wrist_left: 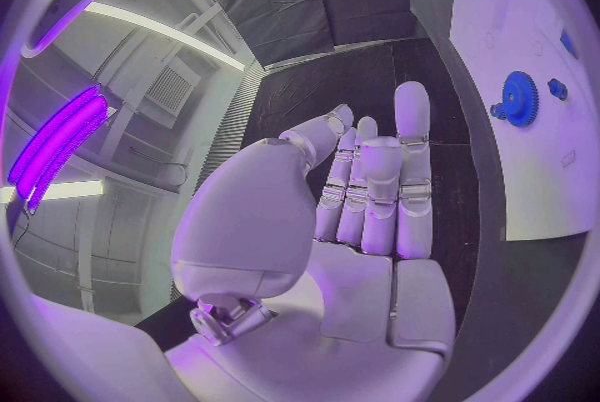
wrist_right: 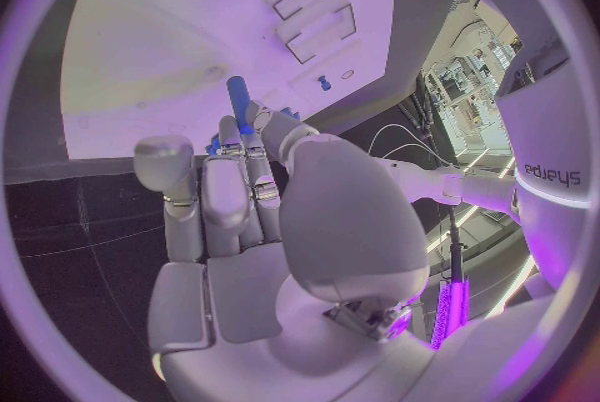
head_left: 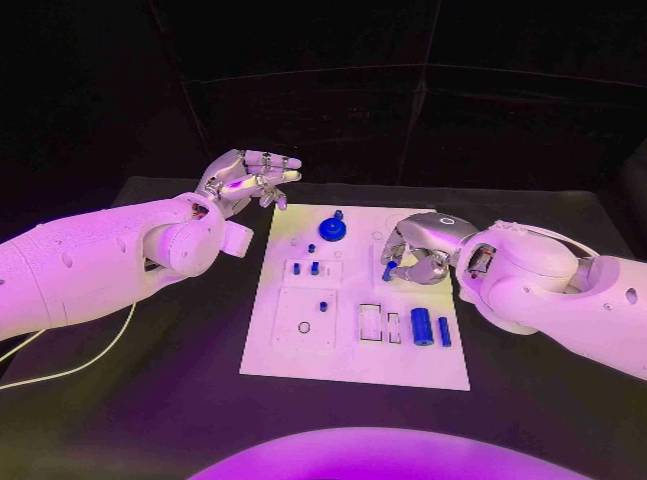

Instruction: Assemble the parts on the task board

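Right robot hand (head_left: 417, 252): over the task board's (head_left: 410, 365) right part, clamped on a slim blue peg (head_left: 390, 270) between fingertips.
Left robot hand (head_left: 248, 178): raised beyond the board's far-left corner, fingers loosely apart, holding nothing.
Blue gear (head_left: 332, 231): near the board's far edge.
Blue cylinders (head_left: 423, 327): lying near the right edge.
Surface (head_left: 150, 400): black.

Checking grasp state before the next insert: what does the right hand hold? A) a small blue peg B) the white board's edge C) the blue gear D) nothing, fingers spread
A: the right hand pinches a small blue cylindrical peg at its fingertips over the white task board; the blue toothed gear stands apart on the board.
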`<action>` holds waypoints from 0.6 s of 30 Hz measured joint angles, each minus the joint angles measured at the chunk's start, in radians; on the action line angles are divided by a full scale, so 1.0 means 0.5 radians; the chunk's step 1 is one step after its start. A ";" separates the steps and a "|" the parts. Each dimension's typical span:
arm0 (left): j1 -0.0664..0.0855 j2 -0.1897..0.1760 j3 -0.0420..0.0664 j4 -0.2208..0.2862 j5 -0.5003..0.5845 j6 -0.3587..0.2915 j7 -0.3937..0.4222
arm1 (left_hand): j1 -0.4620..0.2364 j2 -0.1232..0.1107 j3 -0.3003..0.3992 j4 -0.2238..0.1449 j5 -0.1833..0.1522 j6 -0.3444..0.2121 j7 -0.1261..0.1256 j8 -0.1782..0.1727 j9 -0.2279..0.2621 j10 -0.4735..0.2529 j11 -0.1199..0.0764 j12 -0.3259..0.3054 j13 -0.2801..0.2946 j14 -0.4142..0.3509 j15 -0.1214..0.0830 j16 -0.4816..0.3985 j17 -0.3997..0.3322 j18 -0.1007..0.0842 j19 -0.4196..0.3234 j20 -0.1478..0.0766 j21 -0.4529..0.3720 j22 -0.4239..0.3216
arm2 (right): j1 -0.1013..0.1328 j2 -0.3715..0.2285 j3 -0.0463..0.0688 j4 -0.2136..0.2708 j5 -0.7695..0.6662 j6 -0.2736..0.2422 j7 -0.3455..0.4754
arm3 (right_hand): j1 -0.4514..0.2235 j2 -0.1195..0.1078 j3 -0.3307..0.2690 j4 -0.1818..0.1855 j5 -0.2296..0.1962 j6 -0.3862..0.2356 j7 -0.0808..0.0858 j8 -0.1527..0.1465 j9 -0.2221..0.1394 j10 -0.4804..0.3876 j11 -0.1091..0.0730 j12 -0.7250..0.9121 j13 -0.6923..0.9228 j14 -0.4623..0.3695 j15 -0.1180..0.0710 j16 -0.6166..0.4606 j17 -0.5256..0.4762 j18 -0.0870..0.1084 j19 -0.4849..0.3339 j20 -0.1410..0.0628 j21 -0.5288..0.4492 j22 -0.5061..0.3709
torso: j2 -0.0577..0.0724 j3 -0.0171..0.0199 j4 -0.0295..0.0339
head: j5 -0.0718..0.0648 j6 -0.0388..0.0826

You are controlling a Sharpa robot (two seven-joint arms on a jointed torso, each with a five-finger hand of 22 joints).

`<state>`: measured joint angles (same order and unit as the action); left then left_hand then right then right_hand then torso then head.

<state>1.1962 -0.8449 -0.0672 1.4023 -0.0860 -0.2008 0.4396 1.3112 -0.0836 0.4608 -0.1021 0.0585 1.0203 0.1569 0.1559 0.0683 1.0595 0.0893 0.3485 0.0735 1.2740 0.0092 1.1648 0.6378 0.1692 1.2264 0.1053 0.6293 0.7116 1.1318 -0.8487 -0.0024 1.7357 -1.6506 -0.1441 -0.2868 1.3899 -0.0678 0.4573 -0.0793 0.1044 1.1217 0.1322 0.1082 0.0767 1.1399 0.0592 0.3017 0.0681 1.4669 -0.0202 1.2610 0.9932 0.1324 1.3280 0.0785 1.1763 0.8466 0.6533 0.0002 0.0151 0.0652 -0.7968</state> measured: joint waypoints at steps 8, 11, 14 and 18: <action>0.000 0.004 0.000 -0.002 0.000 0.000 0.000 | 0.000 0.000 0.000 0.000 0.000 0.000 0.000 0.000 0.000 0.000 0.000 0.000 0.000 0.000 0.000 0.000 0.000 0.000 0.000 0.000 0.000 0.000 | 0.004 -0.007 0.029 0.156 0.025 -0.056 0.002 | 0.000 0.000 0.005 -0.005 -0.001 0.005 0.005 -0.002 -0.001 0.001 0.001 0.000 -0.001 0.000 0.000 0.010 0.006 0.000 0.000 0.000 0.002 0.004 | 0.000 -0.0006 0.003 | 0.002 0.005; 0.000 0.004 0.000 -0.002 0.000 0.000 0.000 | 0.000 0.000 0.000 0.000 0.000 0.000 0.000 0.000 0.000 0.000 0.000 0.000 0.000 0.000 0.000 0.000 0.000 0.000 0.000 0.000 0.000 0.000 | 0.004 0.025 0.032 0.188 0.034 -0.077 0.009 | 0.000 0.000 0.009 -0.009 -0.001 0.005 0.005 -0.003 -0.002 0.007 0.007 0.000 -0.001 0.000 0.000 0.010 0.008 0.000 0.000 0.000 0.009 0.008 | 0.002 -0.0010 0.003 | 0.013 0.000; 0.000 0.004 0.000 -0.002 0.000 0.000 0.000 | 0.000 0.000 0.000 0.000 0.000 0.000 0.000 0.000 0.000 0.000 0.000 0.000 0.000 0.000 0.000 0.000 0.000 0.000 0.000 0.000 0.000 0.000 | 0.003 0.069 0.033 0.200 0.042 -0.092 0.018 | 0.000 0.000 0.017 -0.007 0.003 0.005 0.005 -0.004 -0.003 0.007 0.007 0.000 -0.003 0.000 0.000 0.010 0.008 0.000 0.000 0.000 0.009 0.009 | 0.003 -0.0012 0.003 | 0.025 -0.004; 0.000 0.008 0.000 0.000 0.000 0.001 0.000 | 0.000 0.000 0.000 0.000 0.000 0.000 0.000 0.000 0.000 0.000 0.000 0.000 0.000 0.000 0.000 0.000 0.000 0.000 0.000 0.000 0.000 0.000 | 0.002 0.158 0.033 0.182 0.052 -0.107 0.036 | -0.001 -0.001 0.017 -0.007 0.006 0.005 0.005 -0.004 -0.007 0.007 0.007 0.000 -0.003 0.000 0.000 0.010 0.008 0.000 0.000 0.000 0.009 0.009 | 0.003 -0.0023 0.004 | 0.043 -0.014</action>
<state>1.1962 -0.8407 -0.0674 1.4021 -0.0859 -0.2005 0.4394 1.3112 -0.0836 0.4608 -0.1021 0.0585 1.0203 0.1569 0.1559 0.0684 1.0595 0.0893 0.3485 0.0735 1.2740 0.0092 1.1648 0.6378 0.1692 1.2264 0.1053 0.6293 0.7117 1.1329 -0.7697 0.0138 1.8268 -1.6249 -0.1973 -0.2687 1.3897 -0.0681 0.4656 -0.0826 0.1075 1.1240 0.1347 0.1060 0.0732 1.1433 0.0629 0.3016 0.0668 1.4669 -0.0201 1.2663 0.9972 0.1323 1.3279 0.0785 1.1810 0.8510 0.6548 -0.0010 0.0171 0.0868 -0.8040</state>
